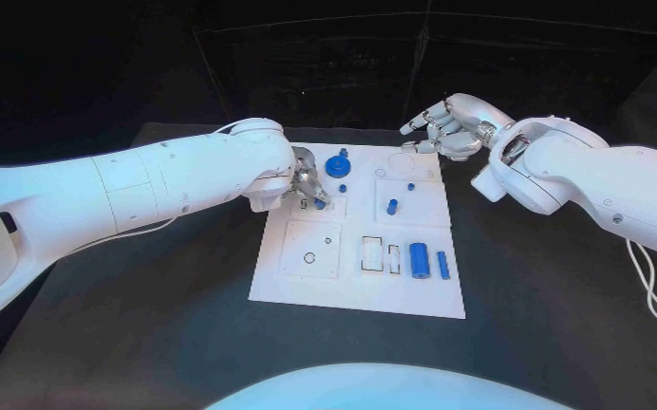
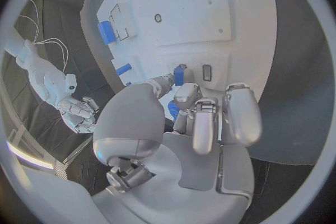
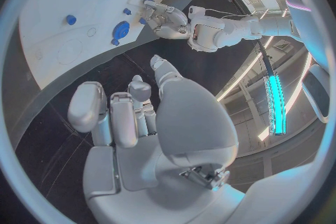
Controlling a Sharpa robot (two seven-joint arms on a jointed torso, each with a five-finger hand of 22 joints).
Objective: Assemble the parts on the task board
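Working a small blue part [image 1: 318, 203] at the task board [image 1: 359, 291]'s left-centre, the left hand [image 1: 303, 185] has its fingertips above the board with the part pinched between thumb and a finger; the left wrist view shows the blue piece [image 2: 179, 74] held at the fingertips, right by a small slot. Whether it has seated cannot be told.

To do this step well, in judgement: keep the part upright over its hole, press straight down, and let go only once it stops sinking. Tilt is the likely failure, since the pinch is at the tip and the part is short.

The right hand [image 1: 445, 128] hovers off the board's far right corner, fingers loosely curled and holding nothing.

Other things on the board:
- round blue knob [image 1: 338, 165] just beyond the left hand, close enough to be clipped on retreat
- short blue peg [image 1: 392, 206] standing mid-board, to the right of the working spot
- blue cylinder [image 1: 419, 260] and thin blue pin [image 1: 442, 265] lying side by side near the board's right edge, next to a rectangular recess [image 1: 371, 251]
- square outline with a small hole [image 1: 310, 258] on the near left, unfilled

The left forearm covers the board's left edge, so the approach there is tight.
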